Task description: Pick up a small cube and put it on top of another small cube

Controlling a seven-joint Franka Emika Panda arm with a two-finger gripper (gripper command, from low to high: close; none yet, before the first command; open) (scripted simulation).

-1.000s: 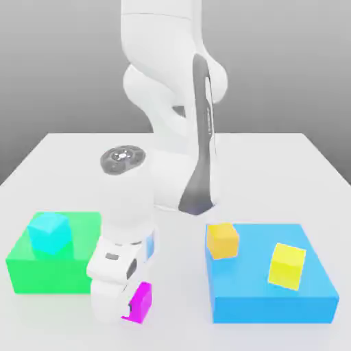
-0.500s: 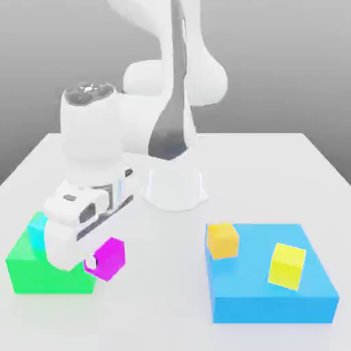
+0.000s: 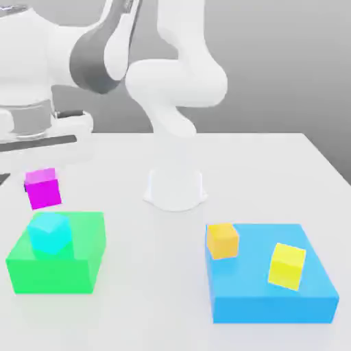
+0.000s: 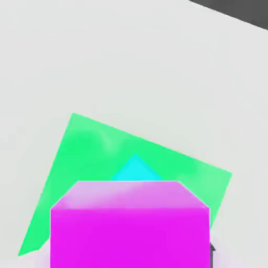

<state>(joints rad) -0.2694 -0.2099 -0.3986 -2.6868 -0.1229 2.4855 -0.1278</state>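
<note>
Magenta is what is carried now: the magenta cube (image 3: 43,188) is held clear of the surface (image 3: 260,171), pinched in the claw (image 3: 38,186), whose jaws are closed tight on its sides. The carrying step is judged to be in hand, with placement not yet done. Below it the cyan cube (image 3: 50,232) is seen resting on the green block (image 3: 65,264), and the magenta cube hangs above the cyan cube, apart from it and seemingly a shade off to one side. In the hand view the magenta cube (image 4: 131,230) covers much of the cyan cube (image 4: 134,168) beneath. What is called for next is a fine centring over the cyan cube, then a straight, gentle lowering until the faces meet squarely, and only then a release.
</note>
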